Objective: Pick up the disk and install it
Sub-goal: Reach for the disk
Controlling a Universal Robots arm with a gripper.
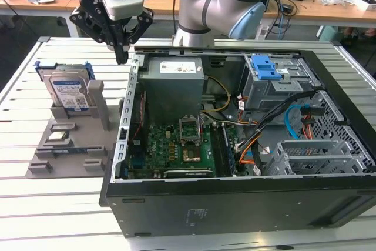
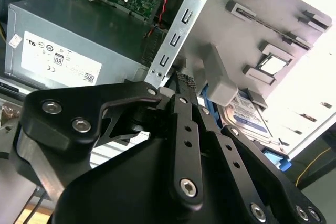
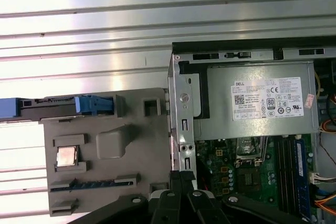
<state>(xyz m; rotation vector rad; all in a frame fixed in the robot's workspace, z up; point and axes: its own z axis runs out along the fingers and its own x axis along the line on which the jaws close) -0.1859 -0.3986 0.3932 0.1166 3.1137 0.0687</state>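
The disk [image 1: 69,89], a silver drive with a blue-and-white label in a blue bracket, stands upright in the back slot of a grey holder [image 1: 97,107] at the exterior view's left. In the first wrist view the disk [image 3: 58,107] appears edge-on, and in the second wrist view its label [image 2: 251,114] peeks out behind the fingers. My gripper [image 1: 121,57] hangs above the case's left wall, to the right of the disk and apart from it. Its fingers are shut with nothing between them, as both wrist views show [image 2: 185,80] [image 3: 182,174].
An open computer case [image 1: 126,116] lies on the slatted metal table [image 1: 23,204], with a grey power supply [image 1: 173,80], a green motherboard [image 1: 176,145] and a blue latch on a grey cage [image 1: 267,69]. A small square chip [image 1: 57,136] rests on the holder. Desks stand behind.
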